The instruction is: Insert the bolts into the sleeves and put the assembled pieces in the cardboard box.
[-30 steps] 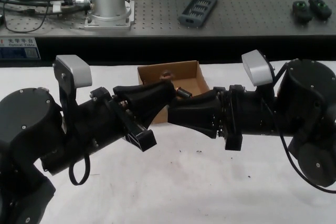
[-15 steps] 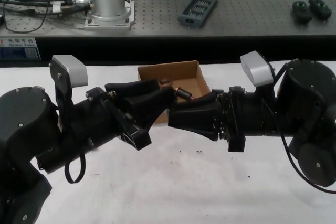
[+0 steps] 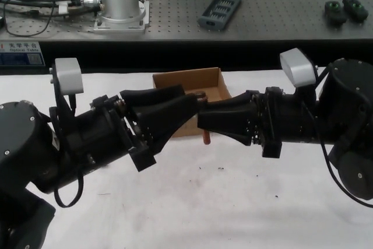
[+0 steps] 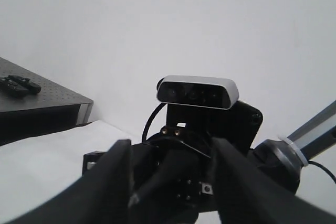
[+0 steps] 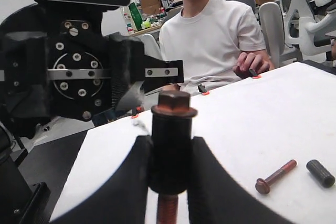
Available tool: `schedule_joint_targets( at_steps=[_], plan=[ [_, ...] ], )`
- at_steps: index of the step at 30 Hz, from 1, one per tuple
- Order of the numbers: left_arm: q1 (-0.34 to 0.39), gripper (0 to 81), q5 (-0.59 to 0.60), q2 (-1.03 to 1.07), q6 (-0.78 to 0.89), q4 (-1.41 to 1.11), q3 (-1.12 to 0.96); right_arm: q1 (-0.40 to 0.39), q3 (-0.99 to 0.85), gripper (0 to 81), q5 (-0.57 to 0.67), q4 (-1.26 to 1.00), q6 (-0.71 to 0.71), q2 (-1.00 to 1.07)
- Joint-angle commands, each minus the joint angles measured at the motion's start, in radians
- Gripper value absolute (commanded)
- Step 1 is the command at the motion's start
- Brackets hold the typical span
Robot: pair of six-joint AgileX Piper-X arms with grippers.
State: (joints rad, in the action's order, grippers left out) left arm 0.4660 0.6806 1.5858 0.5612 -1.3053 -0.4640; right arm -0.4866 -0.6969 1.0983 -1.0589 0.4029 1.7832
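The right gripper point(image 5: 168, 167) pinches a black sleeve point(image 5: 169, 139) with a copper, hex-headed bolt point(image 5: 173, 102) through it. The piece is upright at the near edge of the box point(image 3: 175, 80). The left gripper point(image 3: 186, 96) is spread open just beside it.

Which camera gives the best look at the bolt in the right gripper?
The right wrist view: the bolt stands close up, its head above the black sleeve clamped in the right gripper, its shank below. The high view shows its copper tip under the gripper. The left wrist view doesn't show the bolt.
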Motion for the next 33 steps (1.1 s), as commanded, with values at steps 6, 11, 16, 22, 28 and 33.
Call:
schedule_joint_targets(
  at_steps=[6,11,16,22,28,33],
  plan=[
    [-0.032,12.2,0.013,0.001,0.008,0.043,0.000,0.044,-0.005,6.6,-0.001,0.000,0.076,-0.011],
    [-0.069,0.6,0.009,0.001,0.006,0.192,0.000,0.074,-0.008,6.6,-0.042,0.000,0.173,-0.012],
    [-0.070,0.6,-0.119,-0.010,-0.032,0.389,0.000,0.064,-0.008,6.6,-0.055,0.000,0.169,-0.039],
    [-0.050,0.6,-0.454,-0.144,-0.275,0.774,0.000,0.053,-0.008,6.6,-0.214,0.250,0.059,-0.155],
    [-0.005,0.6,-0.752,-0.290,-0.403,0.970,0.000,0.012,-0.034,6.6,-0.599,0.677,-0.154,-0.290],
    [0.035,0.6,-0.930,-0.321,-0.431,0.966,0.033,-0.068,-0.148,6.6,-0.850,0.950,-0.199,-0.300]
  ],
)
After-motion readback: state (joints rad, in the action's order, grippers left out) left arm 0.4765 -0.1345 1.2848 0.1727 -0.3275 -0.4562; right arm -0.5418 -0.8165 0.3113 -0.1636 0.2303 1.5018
